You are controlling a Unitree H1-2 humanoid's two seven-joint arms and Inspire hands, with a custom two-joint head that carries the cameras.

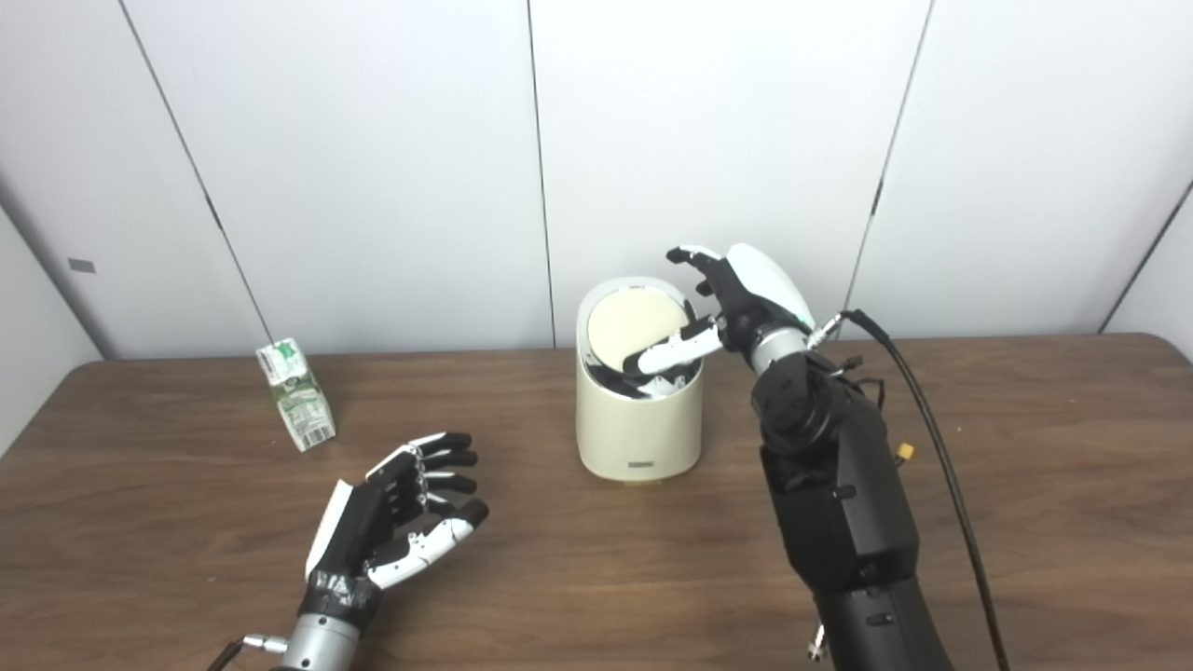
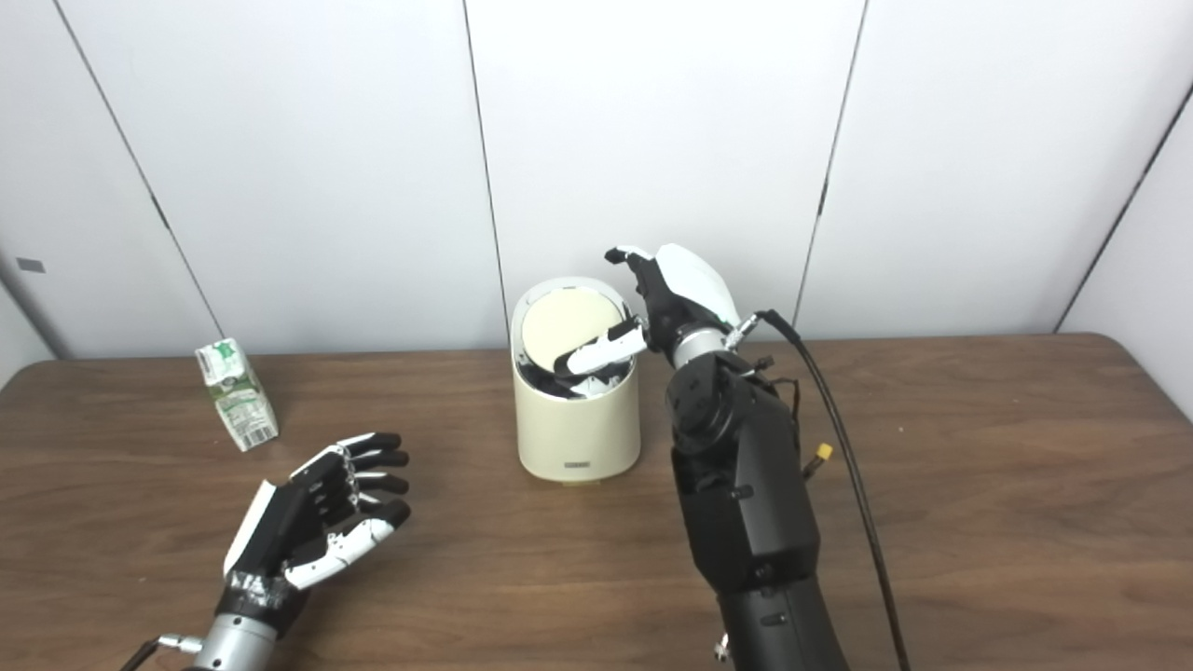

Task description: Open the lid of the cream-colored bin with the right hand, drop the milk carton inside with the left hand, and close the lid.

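Lying nearest the viewer, well to the left of and nearer than the cream-colored bin [image 1: 638, 410]: the left robot hand [image 1: 401, 522], palm turned up, fingers close together and slightly curled and grasping nothing, hovering just above or resting on the brown wooden desk [image 1: 596, 578]; cannot tell which.

Rising to the right of the bin: a thick black forearm, with a black cable [image 1: 932, 438] trailing beside it.

Standing upright at the middle of the desk: the bin itself, round and pale, with a small label low on its front.

Tilting up inside the bin's rim: the round lid [image 1: 632, 328], pushed partly open, showing a dark gap along its nearer edge.

Reaching over the bin's right edge: the right robot hand [image 1: 736, 298], thumb pressing down into the gap at the lid's near right side, the other fingers raised and apart above the rim, gripping nothing.

Standing well apart to the left of the bin, a little farther back than the left robot hand: the milk carton [image 1: 296, 393], green and white, leaning slightly, untouched.

Closing the scene behind the bin: white wall panels [image 1: 373, 168].
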